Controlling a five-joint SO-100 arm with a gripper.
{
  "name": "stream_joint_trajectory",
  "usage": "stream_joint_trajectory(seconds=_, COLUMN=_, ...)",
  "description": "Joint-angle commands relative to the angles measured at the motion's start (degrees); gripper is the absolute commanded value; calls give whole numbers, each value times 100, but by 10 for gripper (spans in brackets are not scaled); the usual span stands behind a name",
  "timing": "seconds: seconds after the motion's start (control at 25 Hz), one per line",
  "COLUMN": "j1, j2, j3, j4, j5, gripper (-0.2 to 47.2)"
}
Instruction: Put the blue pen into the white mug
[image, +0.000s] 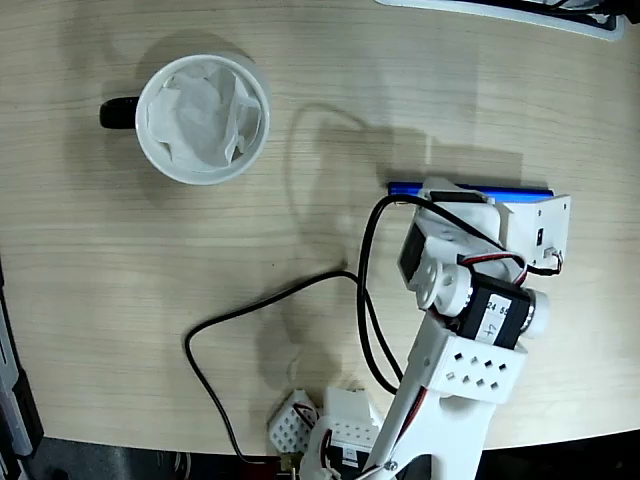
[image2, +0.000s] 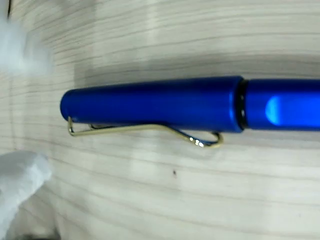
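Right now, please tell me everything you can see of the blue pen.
The blue pen is slim, bright blue with a smooth metallic sheen. Its cap carries a thin wire clip, and a dark seam separates cap and barrel. It lies flat on the wooden table, mostly hidden beneath the arm's head in the fixed view, far right of the mug.

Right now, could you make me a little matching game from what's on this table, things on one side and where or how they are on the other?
Things:
1. blue pen
2. white mug
3. black cable
4. tool

Descriptions:
A. stands upper left in the fixed view, crumpled paper inside
B. lies flat on the wood, its clip along one side
C. hangs right above the pen
D. loops across the table toward the arm

Pairs: 1-B, 2-A, 3-D, 4-C
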Motion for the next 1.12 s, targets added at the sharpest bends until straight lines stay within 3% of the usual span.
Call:
stream_joint_trajectory(seconds=0.0, j1=141, j2=580, j3=299, j4=-35, j5=9, gripper=272)
stream_joint_trajectory(seconds=0.16, j1=193, j2=580, j3=650, j4=-369, j5=-88, gripper=312)
stream_joint_trajectory(seconds=0.64, j1=316, j2=387, j3=1274, j4=-782, j5=-185, gripper=310)
stream_joint_trajectory(seconds=0.88, j1=343, j2=123, j3=1274, j4=-1055, j5=-185, gripper=274)
stream_joint_trajectory(seconds=1.08, j1=369, j2=-114, j3=1274, j4=-1239, j5=-185, gripper=273)
